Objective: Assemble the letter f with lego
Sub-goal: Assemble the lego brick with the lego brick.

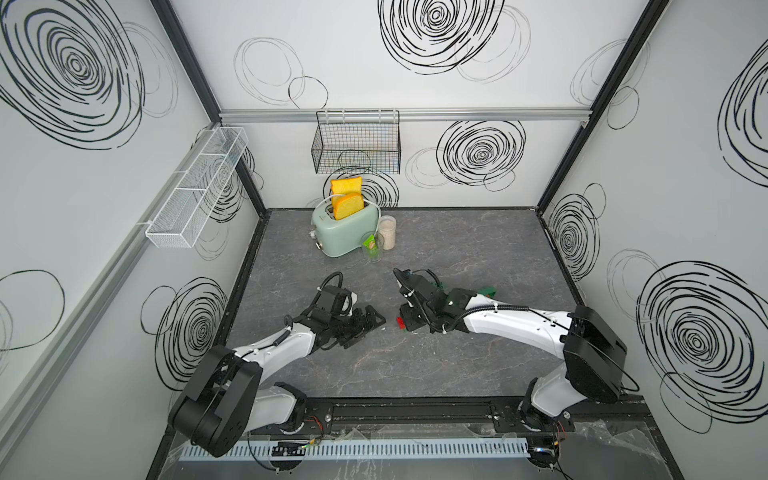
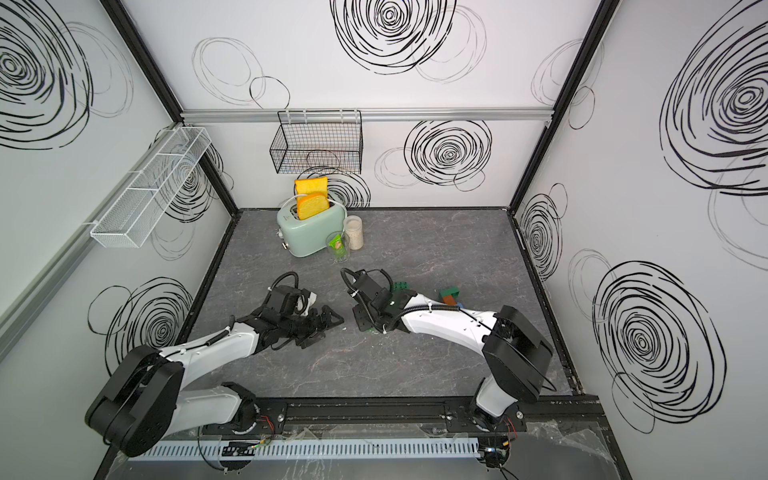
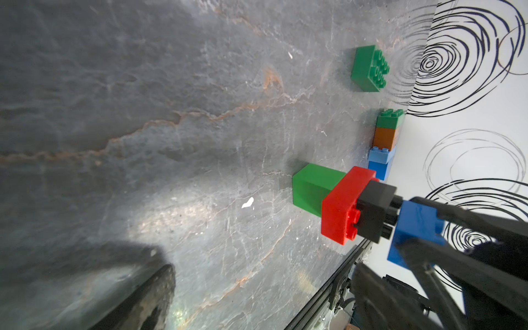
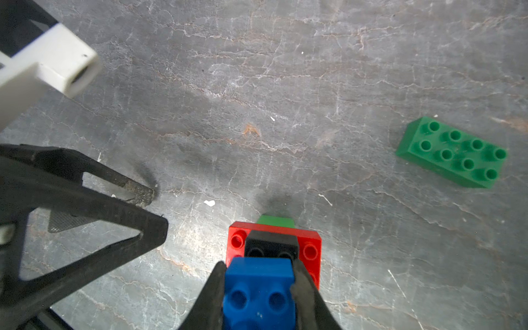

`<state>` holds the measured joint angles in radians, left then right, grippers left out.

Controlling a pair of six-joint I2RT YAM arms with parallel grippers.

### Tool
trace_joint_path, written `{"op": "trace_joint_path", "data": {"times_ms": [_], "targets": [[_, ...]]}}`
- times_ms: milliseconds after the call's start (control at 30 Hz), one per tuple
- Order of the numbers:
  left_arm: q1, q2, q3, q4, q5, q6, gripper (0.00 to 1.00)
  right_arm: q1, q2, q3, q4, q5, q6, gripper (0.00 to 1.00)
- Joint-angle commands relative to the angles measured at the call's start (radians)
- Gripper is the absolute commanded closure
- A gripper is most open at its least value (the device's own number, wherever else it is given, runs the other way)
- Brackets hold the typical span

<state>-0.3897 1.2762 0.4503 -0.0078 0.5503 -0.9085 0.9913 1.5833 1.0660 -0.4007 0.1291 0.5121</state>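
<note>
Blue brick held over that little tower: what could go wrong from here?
1. The blue brick, clamped in the right tool, is not yet seated on the black brick; pressed off line, it may jam or skew.
2. The green brick at the base looks narrower than the red brick above, so a sideways push might topple them.
3. The open left tool sits close but steadies nothing.

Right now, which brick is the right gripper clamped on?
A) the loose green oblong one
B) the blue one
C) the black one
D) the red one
B: in the right wrist view the right gripper is closed against both sides of the blue brick, with the black brick and the red brick below it.
</note>
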Motion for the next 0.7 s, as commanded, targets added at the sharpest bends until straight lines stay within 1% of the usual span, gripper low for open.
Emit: {"op": "trace_joint_path", "data": {"times_ms": [0, 267, 367, 467, 667], "targets": [[0.008, -0.007, 0.026, -0.001, -0.004, 0.004, 0.02, 0.001, 0.012, -0.026, -0.132, -0.041, -0.016, 0.70], [0.007, -0.018, 0.022, -0.003, -0.003, 0.003, 0.02, 0.006, 0.036, -0.013, -0.137, -0.037, -0.024, 0.70], [0.009, -0.024, 0.021, -0.006, -0.003, 0.003, 0.02, 0.007, 0.049, -0.024, -0.110, -0.045, -0.011, 0.70], [0.012, -0.030, 0.019, -0.013, -0.003, 0.004, 0.02, 0.011, 0.060, -0.015, -0.114, -0.021, 0.010, 0.70], [0.023, -0.032, 0.024, -0.024, 0.003, 0.013, 0.02, 0.026, 0.084, -0.004, -0.125, -0.026, 0.025, 0.71]]}}
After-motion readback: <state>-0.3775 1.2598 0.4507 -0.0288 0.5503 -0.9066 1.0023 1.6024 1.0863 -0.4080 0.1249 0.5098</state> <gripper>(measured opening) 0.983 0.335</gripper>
